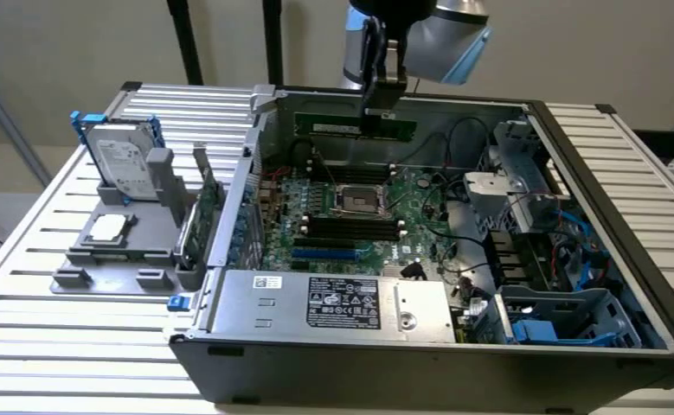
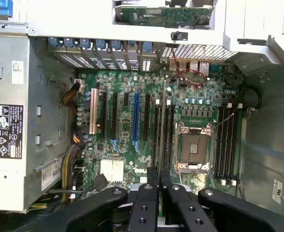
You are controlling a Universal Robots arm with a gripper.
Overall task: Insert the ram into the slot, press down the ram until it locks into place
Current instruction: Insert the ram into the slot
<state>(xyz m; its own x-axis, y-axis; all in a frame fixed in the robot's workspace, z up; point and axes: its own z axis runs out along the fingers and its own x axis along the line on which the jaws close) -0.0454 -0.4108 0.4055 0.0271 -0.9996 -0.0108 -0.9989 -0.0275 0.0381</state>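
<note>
Step in hand: carriage of the ram (image 1: pixel 334 127) toward the board; insertion not yet done. In the exterior view the tool (image 1: pixel 380 105) hangs above the far side of the open computer case (image 1: pixel 619 207), its fingers clamped on the upper edge of the ram, which is held level, long side across, clear of everything below. The slot (image 1: pixel 349 227), taken as 1 of the long black sockets flanking the silver processor socket (image 1: pixel 357 201) on the motherboard (image 1: pixel 423 216), appears unfilled; which socket of the group is meant cannot be told. The ram stands well above the board and toward the case's far wall, apart from every socket. The wrist view looks straight down past the tool (image 2: pixel 159 176) onto black sockets (image 2: pixel 227 140) running the same way as the fingers, so the stick's line looks roughly matched to theirs. Judgement: seating calls for the ram's lower edge to be brought squarely over 1 socket, parallel and centred end to end, then pressed evenly until both end latches close. Risk: a skewed approach could jam a corner. The case rests on a slatted surface (image 1: pixel 60 346), with a power supply (image 1: pixel 337 303) along its near wall.
</note>
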